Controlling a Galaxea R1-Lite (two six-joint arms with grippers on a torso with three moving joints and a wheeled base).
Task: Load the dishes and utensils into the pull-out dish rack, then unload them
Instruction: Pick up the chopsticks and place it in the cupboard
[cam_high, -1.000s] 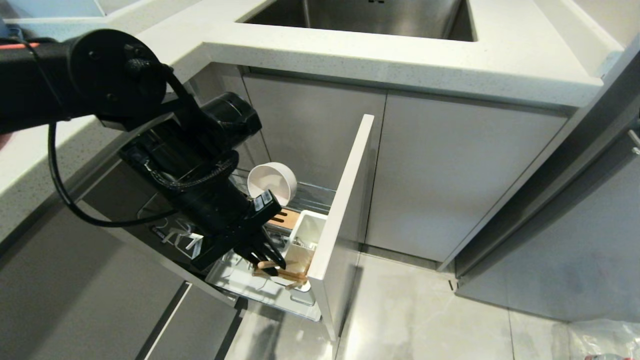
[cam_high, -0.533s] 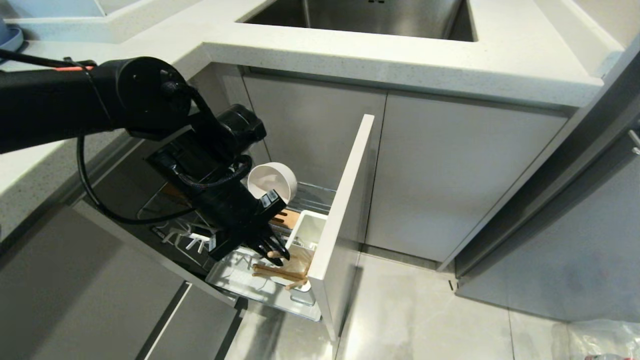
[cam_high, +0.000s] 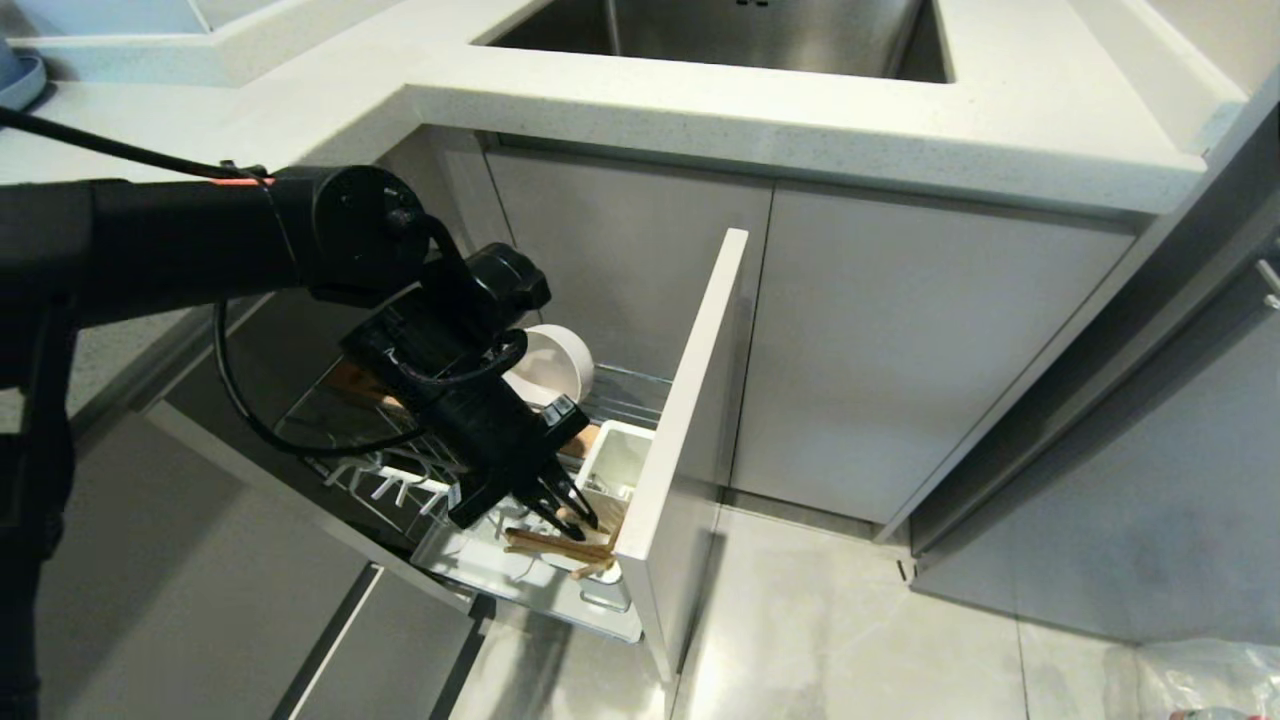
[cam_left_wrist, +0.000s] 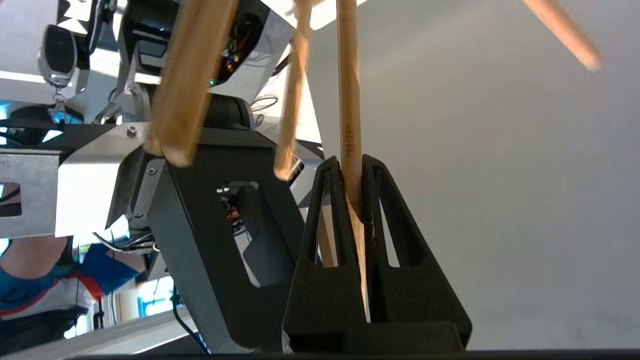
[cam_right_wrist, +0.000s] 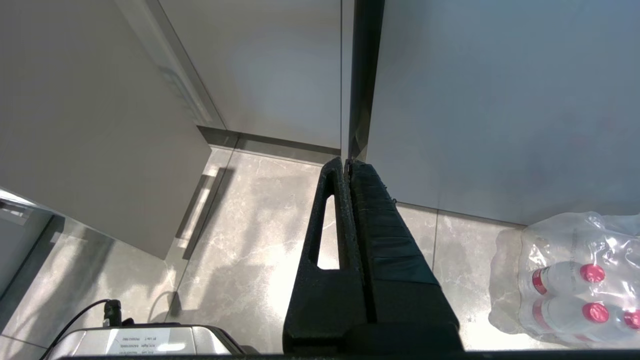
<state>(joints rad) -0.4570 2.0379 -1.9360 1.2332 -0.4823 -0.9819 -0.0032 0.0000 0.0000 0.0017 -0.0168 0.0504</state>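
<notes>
**Left gripper clamps chopsticks over the rack**

Head view: the left gripper reaches into the pull-out dish rack, beside the white utensil cup; the cream bowl sits behind.

Left wrist view: its jaws pinch one of the chopsticks.

Right wrist view: the right gripper hangs closed and empty above the floor.

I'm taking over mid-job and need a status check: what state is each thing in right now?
Left gripper: shut on one chopstick, above the rack's front end.
Right gripper: shut, empty, parked over the floor.
Dish rack: pulled out.
Bowl: tipped on its side in the rack.
Utensil cup: upright in the rack.
Other chopsticks: leaning in the utensil cup.
</notes>
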